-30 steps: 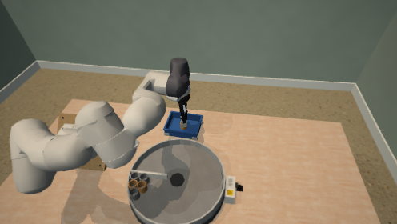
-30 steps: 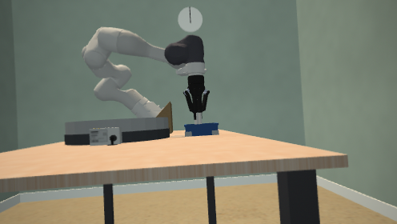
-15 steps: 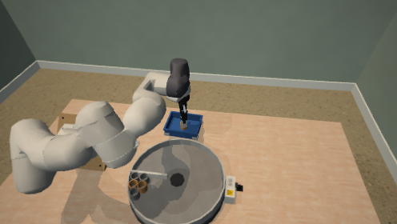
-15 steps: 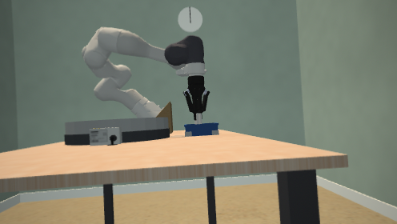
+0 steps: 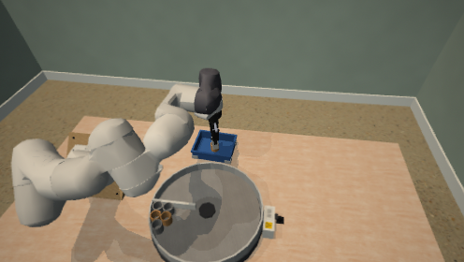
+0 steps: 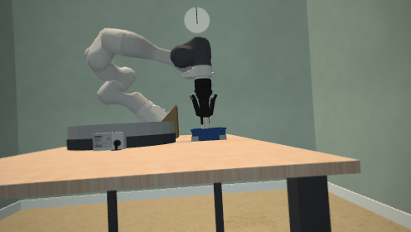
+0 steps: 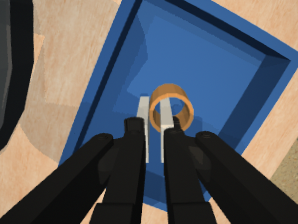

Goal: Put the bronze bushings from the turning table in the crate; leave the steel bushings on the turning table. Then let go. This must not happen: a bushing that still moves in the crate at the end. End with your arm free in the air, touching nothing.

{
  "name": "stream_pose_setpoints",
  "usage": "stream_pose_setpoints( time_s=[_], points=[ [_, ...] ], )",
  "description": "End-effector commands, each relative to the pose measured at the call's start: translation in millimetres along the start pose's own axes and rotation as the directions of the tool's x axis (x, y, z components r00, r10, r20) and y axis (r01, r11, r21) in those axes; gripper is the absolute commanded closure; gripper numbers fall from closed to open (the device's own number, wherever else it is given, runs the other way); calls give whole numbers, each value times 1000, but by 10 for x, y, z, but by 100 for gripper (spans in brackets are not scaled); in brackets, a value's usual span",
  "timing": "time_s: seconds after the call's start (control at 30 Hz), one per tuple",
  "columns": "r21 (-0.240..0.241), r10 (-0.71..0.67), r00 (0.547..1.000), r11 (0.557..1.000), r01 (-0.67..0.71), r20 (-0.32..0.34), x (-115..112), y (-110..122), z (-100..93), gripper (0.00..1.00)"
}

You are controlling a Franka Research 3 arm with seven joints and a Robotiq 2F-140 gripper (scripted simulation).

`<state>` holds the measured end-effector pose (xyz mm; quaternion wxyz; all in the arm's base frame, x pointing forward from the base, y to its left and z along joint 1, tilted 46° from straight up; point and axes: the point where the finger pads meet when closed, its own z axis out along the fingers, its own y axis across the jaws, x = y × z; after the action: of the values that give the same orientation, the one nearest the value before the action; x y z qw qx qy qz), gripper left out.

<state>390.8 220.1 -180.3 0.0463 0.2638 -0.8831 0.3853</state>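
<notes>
"What have you got?"

"I'm clenched on a bronze bushing (image 5: 214, 148) (image 7: 188, 119) over the crate (image 5: 200, 155) (image 6: 208, 134) (image 7: 95, 89). The gripper (image 5: 215, 144) (image 6: 205, 124) (image 7: 154, 110) has one finger inside the ring and one outside, so I'm pinching its wall."

"And the others?"

"Two bronze bushings (image 5: 166, 218) sit on the turning table (image 5: 260, 198) (image 6: 120, 129) (image 7: 29, 60), among three steel bushings (image 5: 157, 226), by the pale bar (image 5: 174, 203)."

"How will they handle?"

"Stiff, I'd guess, fairly heavy for their size, and smooth enough to slip or swing. I'd take each by its wall again, square to the rim, without nudging the steel neighbours. For this one: lower, then open gently."

"What's around you?"

"A pale wooden table (image 5: 337, 196) (image 6: 249, 159) (image 7: 65, 50) with light grain; the crate is just beside the turning table. Beyond are green walls (image 5: 281, 47) (image 6: 265, 62), a speckled tan floor (image 5: 318, 117) (image 6: 166, 211) (image 7: 287, 175) and a round clock (image 6: 203, 22)."
</notes>
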Motion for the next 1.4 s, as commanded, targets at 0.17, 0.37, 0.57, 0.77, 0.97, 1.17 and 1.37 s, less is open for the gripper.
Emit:
stream_pose_setpoints(
  time_s=[0.17, 0.37, 0.57, 0.77, 0.97, 1.17, 1.37],
  points=[
    [0, 2, 1000, 1000, -2, 5, -10, 5, 5, 100],
    [0, 2, 1000, 1000, -2, 5, -10, 5, 5, 100],
    [0, 2, 1000, 1000, -2, 5, -10, 5, 5, 100],
    [0, 2, 1000, 1000, -2, 5, -10, 5, 5, 90],
    [0, 2, 1000, 1000, -2, 5, -10, 5, 5, 90],
    [0, 2, 1000, 1000, -2, 5, -10, 5, 5, 90],
    [0, 2, 1000, 1000, -2, 5, -10, 5, 5, 90]
  ],
)
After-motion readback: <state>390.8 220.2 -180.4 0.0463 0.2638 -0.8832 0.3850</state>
